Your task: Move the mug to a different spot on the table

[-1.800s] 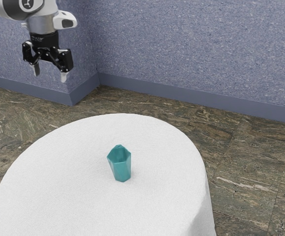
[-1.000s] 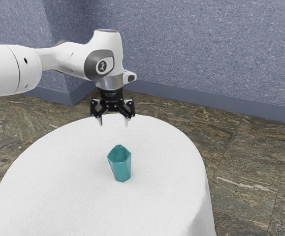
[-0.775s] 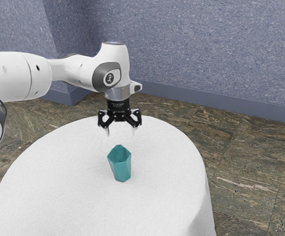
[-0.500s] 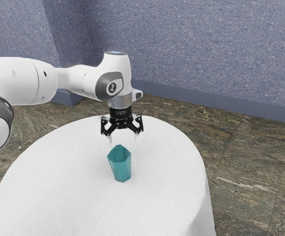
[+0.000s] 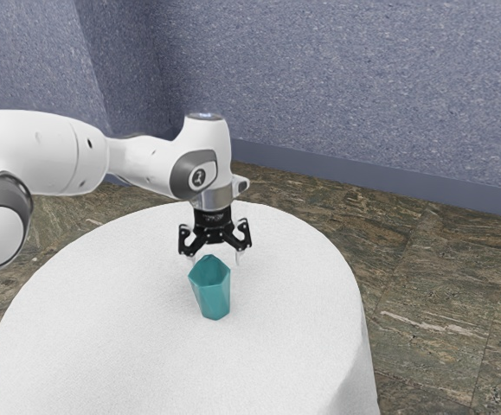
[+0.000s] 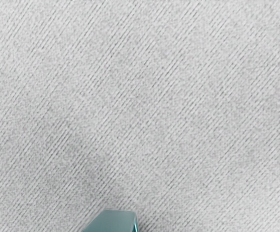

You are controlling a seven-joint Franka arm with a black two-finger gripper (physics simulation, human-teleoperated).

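spread fingers (image 5: 240,249) are hovering just above the mug (image 5: 209,292) on the table (image 5: 94,346); grasping and relocating are both pending.

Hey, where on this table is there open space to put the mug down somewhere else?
The white table is bare all round the teal mug: wide patches between the mug and the near edge, and toward the exterior view's left and right edges. Only the centre is crowded, where the open claw hangs over the mug's rim.

mug (image 6: 111,221) rim (teal) just under hand | on white tablecloth (image 6: 144,106)
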